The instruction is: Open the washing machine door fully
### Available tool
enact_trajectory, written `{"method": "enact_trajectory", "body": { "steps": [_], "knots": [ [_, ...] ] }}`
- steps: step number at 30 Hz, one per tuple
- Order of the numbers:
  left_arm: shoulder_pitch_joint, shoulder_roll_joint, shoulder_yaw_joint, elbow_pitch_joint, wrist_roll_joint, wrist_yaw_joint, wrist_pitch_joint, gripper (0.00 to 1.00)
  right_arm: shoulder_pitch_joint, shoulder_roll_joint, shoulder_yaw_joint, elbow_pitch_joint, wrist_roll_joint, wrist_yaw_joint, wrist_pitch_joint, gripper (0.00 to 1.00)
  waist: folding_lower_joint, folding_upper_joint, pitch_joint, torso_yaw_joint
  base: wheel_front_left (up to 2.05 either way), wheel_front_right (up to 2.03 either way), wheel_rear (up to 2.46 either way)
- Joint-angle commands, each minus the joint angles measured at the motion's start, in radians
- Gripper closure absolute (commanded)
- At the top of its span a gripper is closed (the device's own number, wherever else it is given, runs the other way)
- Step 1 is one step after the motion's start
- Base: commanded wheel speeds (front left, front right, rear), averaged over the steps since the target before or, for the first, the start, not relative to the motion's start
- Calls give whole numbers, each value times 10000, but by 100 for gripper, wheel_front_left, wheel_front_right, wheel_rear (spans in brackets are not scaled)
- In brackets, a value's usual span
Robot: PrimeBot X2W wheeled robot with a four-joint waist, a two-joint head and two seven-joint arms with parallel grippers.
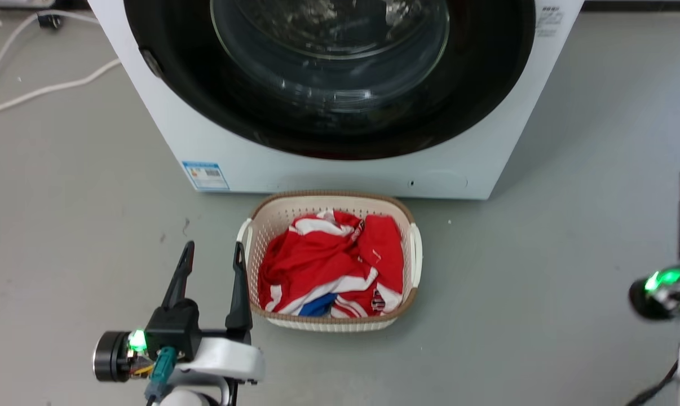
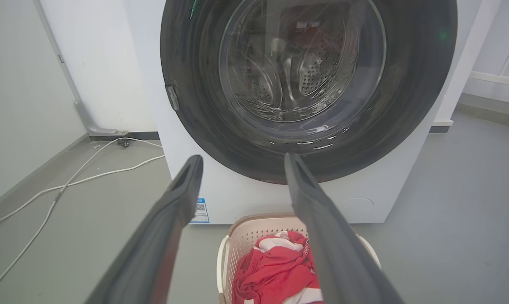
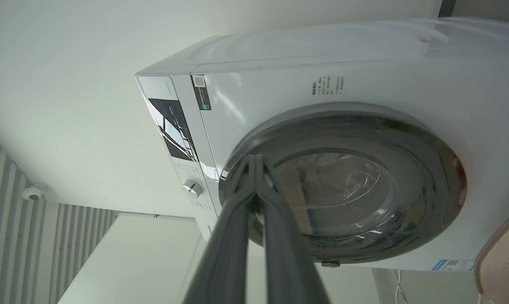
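The large round glossy black washing machine door (image 1: 340, 84) sits shut, flush in the white machine (image 1: 233, 152). The left gripper (image 1: 213, 248) has its 2 fingers spread wide, empty; the right gripper (image 3: 254, 160) has them pressed together, holding nothing. Best to hook the door's rim and swing it outward in an arc. The grey floor (image 1: 63, 197) lies open on both sides; a beige lattice basket (image 1: 329, 196) of red laundry (image 1: 329, 265) stands just in front.
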Motion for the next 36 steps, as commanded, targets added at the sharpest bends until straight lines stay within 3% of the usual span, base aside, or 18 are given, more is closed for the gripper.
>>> {"method": "enact_trajectory", "body": {
  "steps": [1,10,18,26,36],
  "knots": [
    [-197,-5,0,-48,44,-45,-28,0,-339,-65,-70,93,68,4,79,100,-1,0,465,35,0,0,0],
    [-1292,-3,-132,-251,152,-123,-28,0,-3916,-1461,-272,1737,-210,4,811,100,-1,0,2194,207,0,0,0],
    [-2032,-7,-217,-309,168,-207,-28,0,-6902,-2418,515,3241,-495,3,1522,100,-1,0,3369,355,0,0,0],
    [-2443,-5,-332,-364,30,-114,-28,0,-8975,-2823,1939,4496,-1272,3,2298,100,-1,0,4135,457,0,0,0],
    [-2830,-7,-527,-423,-48,-55,-28,0,-10602,-2860,3247,5482,-2247,4,2981,100,-1,0,4782,645,0,0,0]
  ]
}}
